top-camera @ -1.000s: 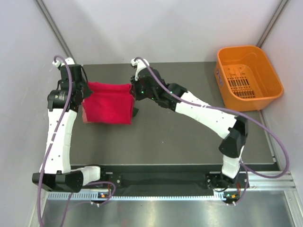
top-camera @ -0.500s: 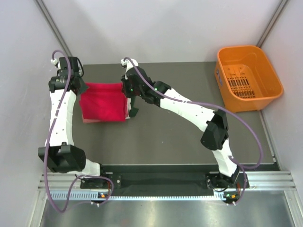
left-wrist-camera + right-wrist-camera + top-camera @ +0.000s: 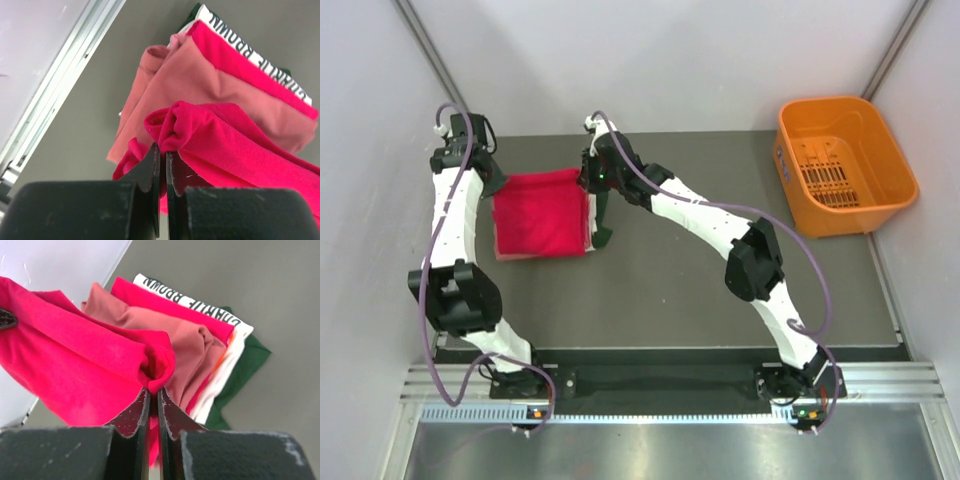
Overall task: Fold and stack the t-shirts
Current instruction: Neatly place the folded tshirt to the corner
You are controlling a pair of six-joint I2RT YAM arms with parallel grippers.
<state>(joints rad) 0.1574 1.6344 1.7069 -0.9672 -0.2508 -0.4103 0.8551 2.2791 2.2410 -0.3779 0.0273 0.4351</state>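
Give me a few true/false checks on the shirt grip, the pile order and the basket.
1. The left tool and the right tool are both shut on the crimson red t-shirt. True.
2. The crimson red t-shirt lies in the orange basket. False: it hangs between the two tools over the far left of the table, and no cloth shows in the basket at the far right.
3. A salmon pink t-shirt tops the pile under the held shirt. True.
4. The dark green t-shirt lies on top of the pile. False: it is at the bottom, under the pale lettered t-shirt.
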